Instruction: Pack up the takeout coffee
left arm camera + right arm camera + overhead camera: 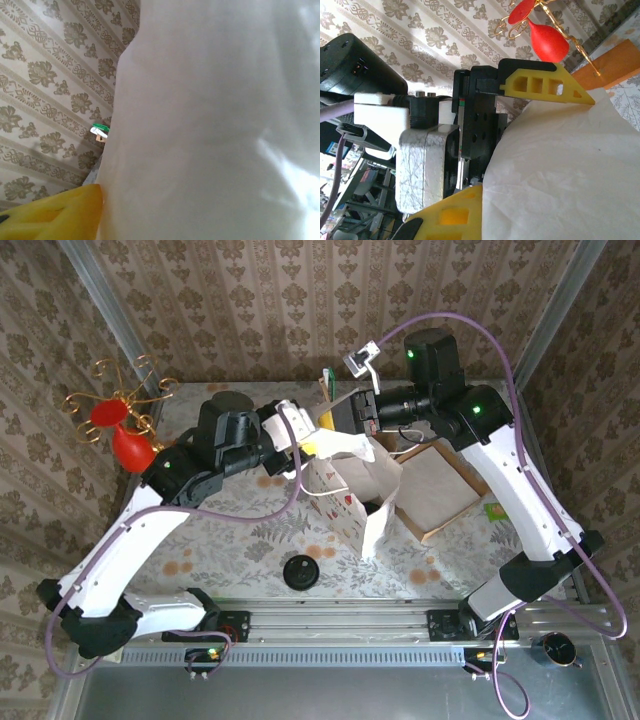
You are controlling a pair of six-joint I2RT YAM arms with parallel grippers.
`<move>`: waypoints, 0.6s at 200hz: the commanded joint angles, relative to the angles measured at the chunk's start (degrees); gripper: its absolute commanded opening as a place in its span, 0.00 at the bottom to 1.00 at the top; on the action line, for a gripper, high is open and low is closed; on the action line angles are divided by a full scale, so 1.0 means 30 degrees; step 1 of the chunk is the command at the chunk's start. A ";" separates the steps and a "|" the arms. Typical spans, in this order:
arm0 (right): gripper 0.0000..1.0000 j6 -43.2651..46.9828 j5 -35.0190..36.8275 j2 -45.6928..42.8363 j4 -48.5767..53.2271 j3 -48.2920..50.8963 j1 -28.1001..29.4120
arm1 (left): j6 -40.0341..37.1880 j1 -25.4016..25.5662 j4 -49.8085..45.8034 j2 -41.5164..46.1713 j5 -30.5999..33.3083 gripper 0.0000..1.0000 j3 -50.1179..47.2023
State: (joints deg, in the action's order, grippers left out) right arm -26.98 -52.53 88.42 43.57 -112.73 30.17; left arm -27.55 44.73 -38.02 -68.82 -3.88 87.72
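Observation:
A white paper bag [350,485] stands upright mid-table with its mouth raised. My right gripper [328,420] is shut on the bag's top edge. In the right wrist view its yellow finger [450,220] lies against the bag paper [560,175]. My left gripper [310,443] is at the same rim from the left, jaws apart. One of its yellow fingers [545,86] rests over the paper and the other is hidden behind it. In the left wrist view the bag [210,125] sits right beside my yellow finger [55,212]. The takeout coffee is partly in view inside the bag.
A flat black lid disc [301,571] lies near the front edge. An open cardboard tray [440,495] sits right of the bag. A red vase with gold wire [132,448] stands back left. A dark round object [228,402] is partly hidden behind the left arm.

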 commanded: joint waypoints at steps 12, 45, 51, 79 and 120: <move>0.00 -0.0338 -0.0594 -0.0751 -0.0468 0.0177 -0.0038 | 0.0739 -0.0319 0.0072 0.0785 -0.0924 0.60 -0.0190; 0.00 -0.0668 -0.0624 -0.0581 -0.0561 0.0382 -0.0038 | 0.0775 -0.0350 -0.0109 0.0933 -0.1564 0.49 -0.0162; 0.00 -0.0696 -0.0624 -0.0581 -0.0600 0.0424 -0.0024 | 0.0776 -0.0375 -0.0235 0.0936 -0.1799 0.49 -0.0154; 0.00 -0.0762 -0.0514 -0.0694 -0.0665 0.0664 -0.0037 | 0.1069 -0.0372 -0.0329 0.0965 -0.1929 0.11 -0.0198; 0.05 -0.1236 -0.0594 -0.1213 -0.1565 0.1912 0.0013 | 0.1767 -0.0350 0.0068 0.1397 -0.1626 0.00 -0.0660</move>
State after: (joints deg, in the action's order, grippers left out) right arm -29.17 -52.75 87.15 41.21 -109.19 30.17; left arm -23.99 44.10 -38.11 -66.43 -8.88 86.72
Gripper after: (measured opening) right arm 0.051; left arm 0.053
